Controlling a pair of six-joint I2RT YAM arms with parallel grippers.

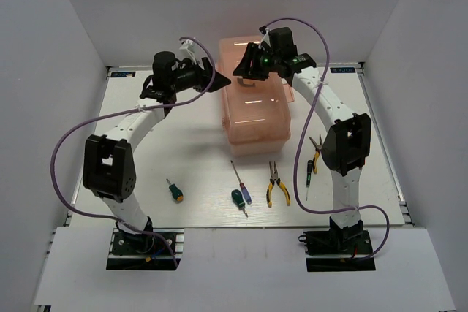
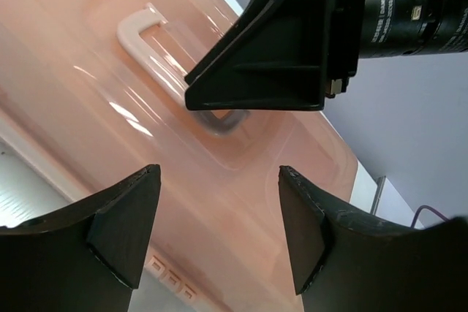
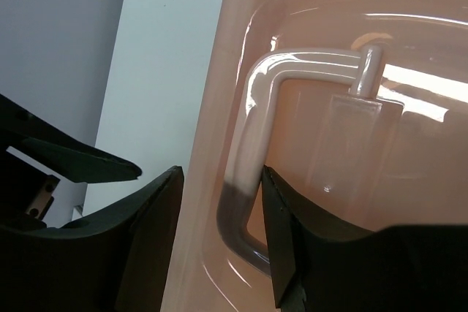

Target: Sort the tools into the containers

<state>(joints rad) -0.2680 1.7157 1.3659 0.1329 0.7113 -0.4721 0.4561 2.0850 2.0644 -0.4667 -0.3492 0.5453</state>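
Note:
The salmon-pink toolbox (image 1: 256, 118) stands closed at the back centre, its containers hidden under the lid (image 2: 95, 107) (image 3: 409, 20). My right gripper (image 1: 242, 71) (image 3: 219, 173) is open over the lid, its fingers straddling one end of the pale lid handle (image 3: 256, 129) (image 2: 146, 31); the handle lies against the right finger. My left gripper (image 1: 219, 80) (image 2: 219, 180) hovers open at the lid's left edge, holding nothing. The tools lie on the table in front: two green screwdrivers (image 1: 174, 191) (image 1: 238, 199), a purple one (image 1: 241, 183), two pairs of yellow pliers (image 1: 276, 186) (image 1: 316, 147) and a dark screwdriver (image 1: 308, 177).
White walls close in the white table (image 1: 146, 151) on the left, right and back. The two grippers stand very near each other over the lid's left part; the right gripper's finger (image 2: 278, 56) fills the top of the left wrist view.

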